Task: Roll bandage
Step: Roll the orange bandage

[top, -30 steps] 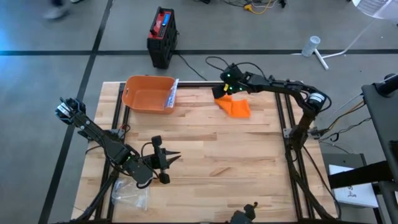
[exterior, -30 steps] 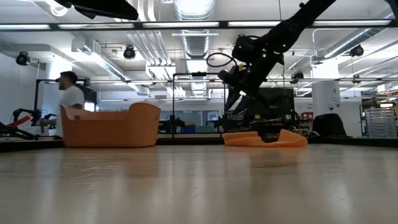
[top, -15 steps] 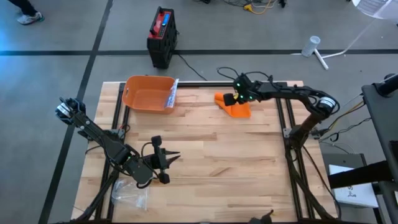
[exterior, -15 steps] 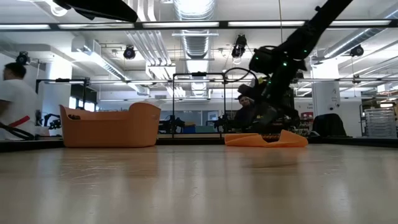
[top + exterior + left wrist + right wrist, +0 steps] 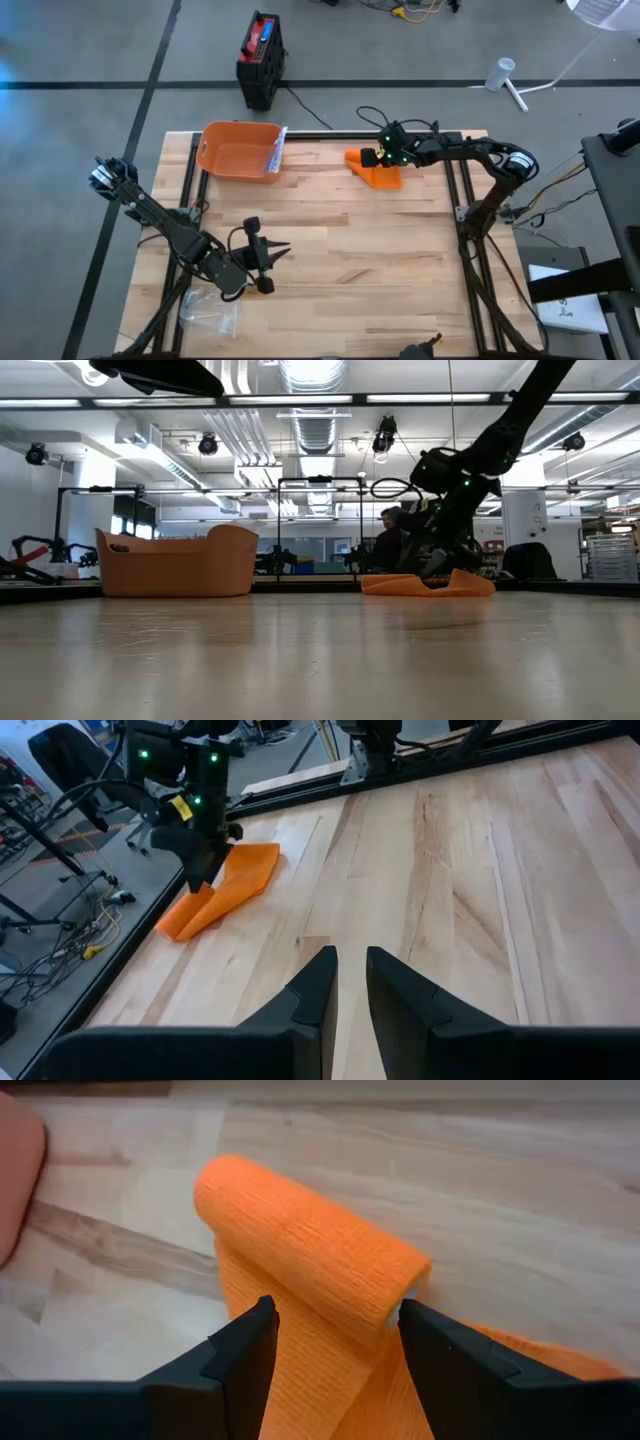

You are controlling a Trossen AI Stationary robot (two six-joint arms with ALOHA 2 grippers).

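The orange bandage (image 5: 377, 172) lies near the far right edge of the worktop (image 5: 340, 250), partly rolled. From above its rolled end is mostly covered by the right gripper (image 5: 372, 158); the right wrist view shows the roll (image 5: 300, 1245) between the spread jaws, which stand wide on either side without visibly pressing it. In the low view the bandage (image 5: 428, 585) is a flat strip and the roll cannot be made out. The left gripper (image 5: 272, 262) is held raised at the near left, jaws nearly closed and empty. An orange bin (image 5: 238, 150) sits far left, a clear plastic bag (image 5: 210, 315) at the near-left corner.
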